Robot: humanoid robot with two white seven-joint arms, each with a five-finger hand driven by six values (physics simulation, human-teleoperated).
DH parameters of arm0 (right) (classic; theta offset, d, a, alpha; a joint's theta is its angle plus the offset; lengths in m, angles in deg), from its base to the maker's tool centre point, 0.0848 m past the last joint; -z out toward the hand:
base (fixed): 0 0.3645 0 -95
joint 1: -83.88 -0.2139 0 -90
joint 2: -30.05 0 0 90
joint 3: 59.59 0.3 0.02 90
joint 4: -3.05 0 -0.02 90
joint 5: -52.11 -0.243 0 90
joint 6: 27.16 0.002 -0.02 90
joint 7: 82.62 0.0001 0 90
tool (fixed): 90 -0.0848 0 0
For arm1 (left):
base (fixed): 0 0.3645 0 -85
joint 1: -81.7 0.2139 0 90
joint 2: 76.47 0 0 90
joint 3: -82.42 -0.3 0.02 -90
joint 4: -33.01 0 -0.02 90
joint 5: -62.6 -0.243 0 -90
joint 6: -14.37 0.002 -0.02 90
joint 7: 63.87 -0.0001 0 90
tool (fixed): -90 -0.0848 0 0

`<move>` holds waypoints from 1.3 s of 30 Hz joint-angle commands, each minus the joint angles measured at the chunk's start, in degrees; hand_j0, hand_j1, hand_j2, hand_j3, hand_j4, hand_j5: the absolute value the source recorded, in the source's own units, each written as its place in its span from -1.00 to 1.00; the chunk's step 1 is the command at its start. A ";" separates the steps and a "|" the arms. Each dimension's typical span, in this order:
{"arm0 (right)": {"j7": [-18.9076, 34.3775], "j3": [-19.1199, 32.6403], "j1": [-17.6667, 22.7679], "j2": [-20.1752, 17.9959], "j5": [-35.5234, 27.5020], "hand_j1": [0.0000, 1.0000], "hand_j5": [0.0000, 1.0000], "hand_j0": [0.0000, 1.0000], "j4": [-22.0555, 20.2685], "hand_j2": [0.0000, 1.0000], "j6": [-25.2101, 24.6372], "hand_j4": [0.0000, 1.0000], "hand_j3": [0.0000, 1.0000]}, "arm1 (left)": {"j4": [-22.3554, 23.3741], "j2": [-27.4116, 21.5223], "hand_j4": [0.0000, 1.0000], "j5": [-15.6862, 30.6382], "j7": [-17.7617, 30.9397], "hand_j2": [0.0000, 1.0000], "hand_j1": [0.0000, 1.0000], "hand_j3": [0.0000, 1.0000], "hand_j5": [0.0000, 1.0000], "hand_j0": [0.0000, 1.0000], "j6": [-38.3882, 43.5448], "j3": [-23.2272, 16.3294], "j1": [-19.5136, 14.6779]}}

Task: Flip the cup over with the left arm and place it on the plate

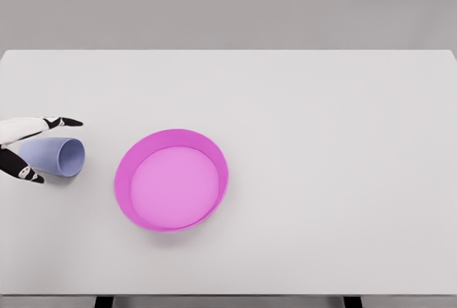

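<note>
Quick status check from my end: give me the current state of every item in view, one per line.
cup: lying on its side on the table, mouth toward the plate, not yet flipped.
plate: upright on the table, nothing in it, apart from the cup.
left hand: at the left edge, fingers spread around the cup, one above and one below; firm contact cannot be told.
right hand: not in view.

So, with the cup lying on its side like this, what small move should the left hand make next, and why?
Probably close the fingers of the left hand onto the cup. The cup lies on its side, its opening facing the pink plate, and the spread fingers sit on either side of it, apparently not yet gripping. It needs a firm hold before it can be lifted and turned upright.
</note>
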State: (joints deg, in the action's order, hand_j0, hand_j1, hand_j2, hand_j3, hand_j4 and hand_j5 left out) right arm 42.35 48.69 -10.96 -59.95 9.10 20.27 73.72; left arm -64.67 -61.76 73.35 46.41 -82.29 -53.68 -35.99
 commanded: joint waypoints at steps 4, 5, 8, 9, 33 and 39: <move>0.03 0.00 0.00 0.00 0.03 1.00 1.00 1.00 0.01 1.00 0.03 1.00 1.00 | 1.53 1.90 1.00 0.05 -0.33 1.00 1.00 1.00 1.00 1.00 1.21 -0.04 0.00; 0.03 0.00 0.00 0.00 0.03 1.00 1.00 1.00 -0.08 1.00 0.03 1.00 1.00 | 1.53 2.25 1.00 0.05 -0.33 1.00 1.00 1.00 1.00 1.00 2.35 -0.22 0.00; 0.03 0.00 0.00 0.00 0.03 1.00 1.00 1.00 0.01 1.00 0.03 1.00 1.00 | 1.70 2.43 1.00 -0.04 -0.33 1.00 1.00 1.00 1.00 1.00 2.88 -0.57 0.09; 0.03 0.00 0.00 0.00 0.03 1.00 1.00 1.00 0.01 1.00 0.03 1.00 1.00 | 1.70 2.43 1.00 -0.04 -0.33 1.00 1.00 1.00 1.00 1.00 2.88 -0.66 0.09; 0.03 0.00 0.00 0.00 0.03 1.00 1.00 1.00 0.01 1.00 0.03 1.00 1.00 | 0.83 2.95 0.33 4.18 -3.75 0.33 0.33 0.33 0.33 0.33 -1.95 0.22 2.37; 0.03 0.00 0.00 0.00 0.03 1.00 1.00 1.00 0.01 1.00 0.03 1.00 1.00 | -1.02 2.60 0.20 9.37 -3.31 0.20 0.20 0.20 0.20 0.20 -5.29 2.77 2.37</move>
State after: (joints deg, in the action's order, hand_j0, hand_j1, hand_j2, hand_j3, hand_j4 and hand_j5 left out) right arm 42.35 48.69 -10.96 -59.95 9.10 20.27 73.72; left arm -65.09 -58.97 81.00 42.92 -85.95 -51.90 -33.61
